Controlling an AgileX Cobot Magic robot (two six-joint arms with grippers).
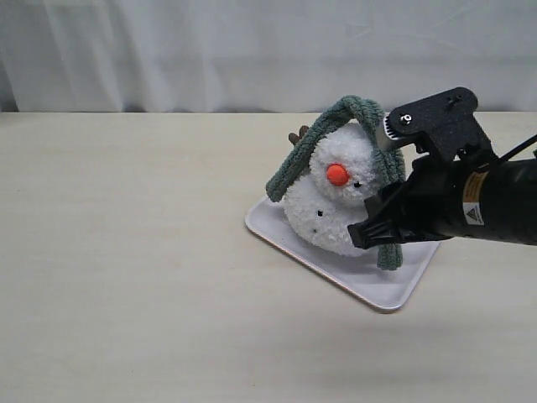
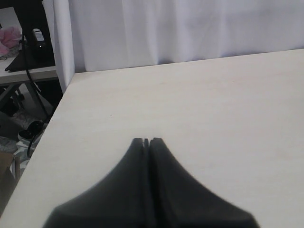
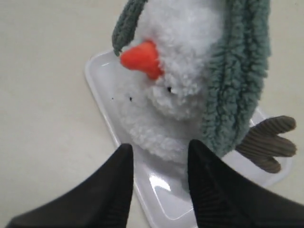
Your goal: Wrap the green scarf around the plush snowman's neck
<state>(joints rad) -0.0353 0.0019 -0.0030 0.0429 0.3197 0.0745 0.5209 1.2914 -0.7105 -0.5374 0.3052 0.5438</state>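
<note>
**Three Camera Positions**

The table is seen from above in the exterior view, facing a white curtain. The plush snowman and its white tray are framed closely by the right wrist view (and, farther off, by the exterior view). Mostly table and curtain are caught by the left wrist view, over the left gripper.

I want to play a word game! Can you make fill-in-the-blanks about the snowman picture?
The green scarf is draped over the plush snowman's ____.
The snowman sits on a white ____.
The right gripper is ____, while the left gripper is shut.
Missing words: head, tray, open.
</note>
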